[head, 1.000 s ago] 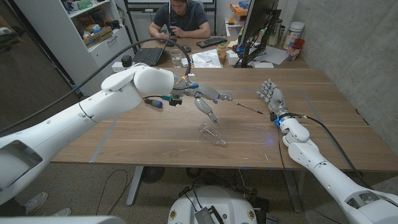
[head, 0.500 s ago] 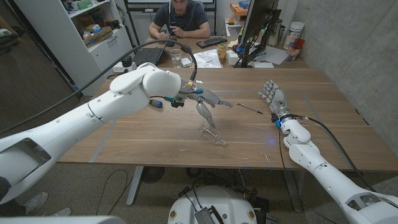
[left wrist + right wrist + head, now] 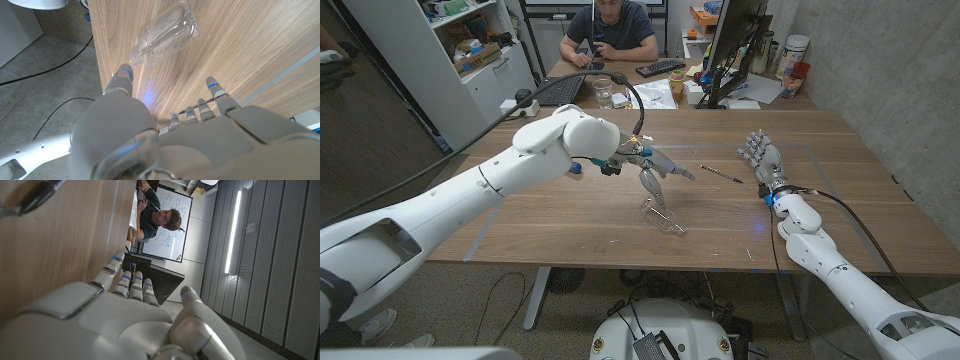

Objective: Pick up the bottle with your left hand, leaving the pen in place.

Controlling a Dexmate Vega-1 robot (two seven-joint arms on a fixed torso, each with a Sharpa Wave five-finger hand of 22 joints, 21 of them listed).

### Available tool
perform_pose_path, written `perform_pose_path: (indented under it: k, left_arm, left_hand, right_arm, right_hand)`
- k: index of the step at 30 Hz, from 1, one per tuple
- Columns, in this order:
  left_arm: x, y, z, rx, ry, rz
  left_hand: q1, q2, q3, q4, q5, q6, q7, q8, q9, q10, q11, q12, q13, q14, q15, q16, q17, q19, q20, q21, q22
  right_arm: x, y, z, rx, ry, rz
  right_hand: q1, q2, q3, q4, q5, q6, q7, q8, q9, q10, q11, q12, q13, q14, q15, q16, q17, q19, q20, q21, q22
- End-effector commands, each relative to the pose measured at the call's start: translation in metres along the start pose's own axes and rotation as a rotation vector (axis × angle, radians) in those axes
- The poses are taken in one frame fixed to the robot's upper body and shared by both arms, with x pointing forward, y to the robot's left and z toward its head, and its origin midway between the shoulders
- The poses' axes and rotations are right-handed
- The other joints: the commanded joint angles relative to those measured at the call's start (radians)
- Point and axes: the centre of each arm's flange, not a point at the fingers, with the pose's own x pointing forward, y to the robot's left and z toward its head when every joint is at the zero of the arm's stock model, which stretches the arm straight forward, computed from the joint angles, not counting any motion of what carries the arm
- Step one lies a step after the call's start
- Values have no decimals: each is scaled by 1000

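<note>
Clear plastic bottle (image 3: 662, 216) lies on its side at frame centre, long axis slanting lower right, directly beneath our left hand (image 3: 650, 168), which hovers released.

The bottle (image 3: 662, 216) is lying at the table's (image 3: 570, 225) centre; the left hand (image 3: 651, 172) is hovering at its 12 o'clock, the pen (image 3: 722, 174) lying at its 2 o'clock, the right hand (image 3: 761, 159) waiting beyond.

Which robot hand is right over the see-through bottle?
The left hand. It hangs open just above the clear bottle lying on its side near the table's front edge. The right hand stays far off to the side, beyond the pen.
</note>
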Motion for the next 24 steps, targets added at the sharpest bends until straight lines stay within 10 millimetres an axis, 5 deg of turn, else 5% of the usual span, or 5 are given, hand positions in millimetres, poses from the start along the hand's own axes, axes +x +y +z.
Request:
perform_pose_path:
  k: [1,6,24]
  left_arm:
    - [22,-9,8,73,3,-61]
    - [25,-7,12,81,0,-69]
    - [38,-24,21,177,43,-150]
  left_hand:
    - [14,1,-1,4,-3,-47,5,9,1,3,1,6,4,3,-4,3,2,3,-8,3,3]
    - [25,9,-1,4,-9,-40,6,11,1,6,3,8,4,3,-7,3,1,6,-33,4,3]
    - [35,11,-7,6,-18,-31,12,12,1,-1,5,6,4,-7,-4,-1,2,-6,-39,-2,3]
  right_arm:
    - [3,-4,-6,13,11,-1]
    - [5,-4,-7,8,10,9]
    - [10,-7,-13,34,16,-3]
  right_hand:
    - [-7,-5,1,9,6,1,7,6,5,9,1,3,3,10,0,8,2,6,0,7,3]
    - [-9,-7,-1,11,7,12,6,10,5,12,0,4,3,9,1,7,1,6,0,7,3]
    - [-11,-7,-2,14,10,14,3,10,5,11,-3,3,3,8,2,5,-1,4,1,6,3]
